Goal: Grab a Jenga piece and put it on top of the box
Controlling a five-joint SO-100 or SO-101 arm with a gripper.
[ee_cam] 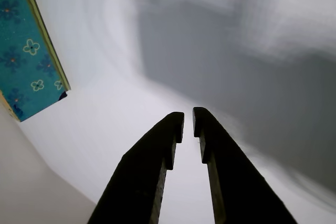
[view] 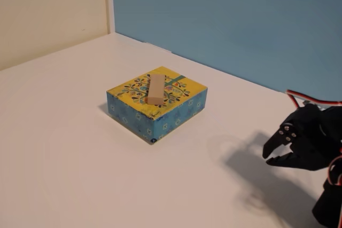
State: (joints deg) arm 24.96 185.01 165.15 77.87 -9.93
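Observation:
The box (view: 176, 111), with a yellow floral top and blue patterned sides, stands in the middle of the white table in the fixed view. The Jenga piece (view: 156, 90), a plain tan wooden block, lies flat on the box's top. My gripper (view: 270, 156) is far to the right of the box, low over the table, and holds nothing. In the wrist view its two dark fingers (ee_cam: 157, 156) stand almost together with only a thin slit between the tips of the gripper (ee_cam: 188, 121). One blue side of the box (ee_cam: 26, 61) shows at the left edge there.
The white table (view: 80, 148) stretches wide around the box. A blue wall (view: 240, 20) and a cream wall (view: 48, 9) close off the back. Red wires (view: 304, 99) run above the arm at the right.

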